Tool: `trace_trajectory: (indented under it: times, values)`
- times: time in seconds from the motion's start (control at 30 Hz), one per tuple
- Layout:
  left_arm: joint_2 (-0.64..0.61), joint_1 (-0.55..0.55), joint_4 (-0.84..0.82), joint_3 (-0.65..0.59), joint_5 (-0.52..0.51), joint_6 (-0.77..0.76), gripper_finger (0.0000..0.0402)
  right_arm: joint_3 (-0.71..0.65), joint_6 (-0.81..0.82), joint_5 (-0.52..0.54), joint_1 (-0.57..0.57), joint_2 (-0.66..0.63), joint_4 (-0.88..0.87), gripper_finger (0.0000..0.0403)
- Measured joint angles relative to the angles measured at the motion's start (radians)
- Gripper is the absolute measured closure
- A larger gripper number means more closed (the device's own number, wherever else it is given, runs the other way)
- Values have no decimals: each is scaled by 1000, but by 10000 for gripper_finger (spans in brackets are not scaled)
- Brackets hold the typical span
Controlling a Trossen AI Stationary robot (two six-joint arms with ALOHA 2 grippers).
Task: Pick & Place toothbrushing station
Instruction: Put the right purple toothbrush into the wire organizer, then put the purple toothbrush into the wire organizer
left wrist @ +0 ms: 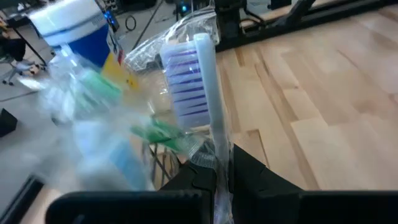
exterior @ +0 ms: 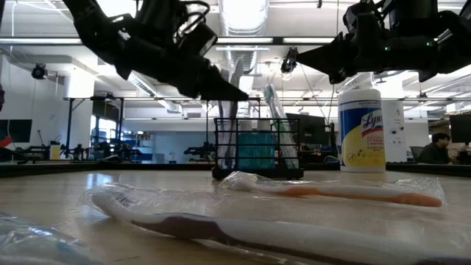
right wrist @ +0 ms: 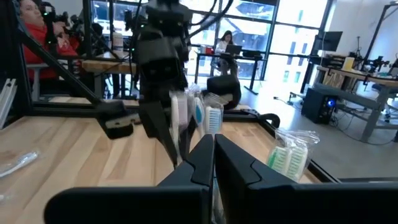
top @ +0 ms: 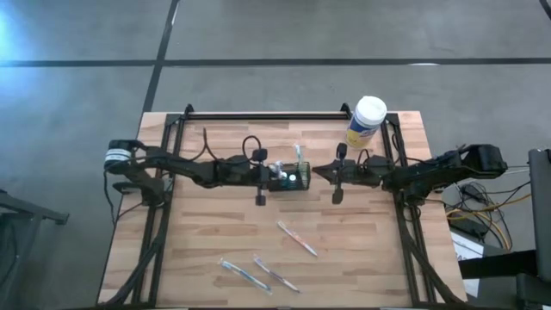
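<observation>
The left tool (left wrist: 214, 180) is pinching a wrapped toothbrush (left wrist: 202, 87) just over the toothbrushing station (top: 288, 178), which is sitting mid-counter (top: 215, 241) between both arms. The right tool (top: 317, 172) is hanging closed and seemingly empty beside the caddy. The low view is showing brushes already standing upright inside; the high view is revealing three wrapped toothbrushes (top: 297, 238) lying nearer the counter's front.

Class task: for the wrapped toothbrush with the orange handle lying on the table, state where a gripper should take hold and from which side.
Grip the orange-handled toothbrush mid-handle, coming straight down from above. It lies flat on the table, apart from the other brushes, so fingers probably best straddle its narrow width across the long axis; the loose wrapper may slip.
</observation>
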Motion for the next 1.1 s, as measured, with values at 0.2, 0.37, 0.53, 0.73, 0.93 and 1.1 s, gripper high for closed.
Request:
trace_trajectory:
  times: [0.2,0.37,0.53,0.73,0.93,1.1]
  values:
    - [31,0,14,0,-5,1,380,0,0,-7,0,0,0,394]
    - [34,0,12,0,-19,0,375,0,0,-7,0,0,-1,394]
    - [20,0,4,-1,-19,-32,333,0,1,-7,0,1,-2,394]
    - [-21,0,-3,-1,-2,-78,288,0,5,-7,0,1,-4,394]
    - [-80,0,-35,-2,12,-95,239,0,7,-7,0,1,-7,394]
    - [-173,-4,-127,-2,26,-97,206,0,15,-7,0,1,-7,394]
